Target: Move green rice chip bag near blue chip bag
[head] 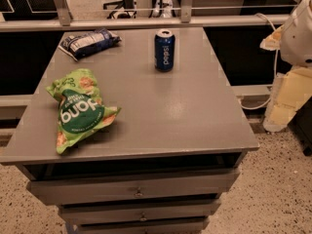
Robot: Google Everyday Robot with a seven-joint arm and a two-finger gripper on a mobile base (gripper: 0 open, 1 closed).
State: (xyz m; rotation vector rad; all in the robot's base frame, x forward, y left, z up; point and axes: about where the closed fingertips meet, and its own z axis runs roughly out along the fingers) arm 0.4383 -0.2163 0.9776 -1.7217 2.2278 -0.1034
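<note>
The green rice chip bag (80,112) lies flat on the front left of the grey table (195,116), with its dark green round logo facing up. The blue chip bag (90,43) lies at the back left corner of the table, well apart from the green bag. My gripper is in view, open. It shows with a white rounded part of my arm (298,30) at the right edge, off to the side of the table.
An upright blue Pepsi can (165,50) stands at the back middle of the table. Drawers (139,191) sit under the tabletop. A rail (146,22) runs behind the table. The pale yellow fingers of my gripper are in the air at the right.
</note>
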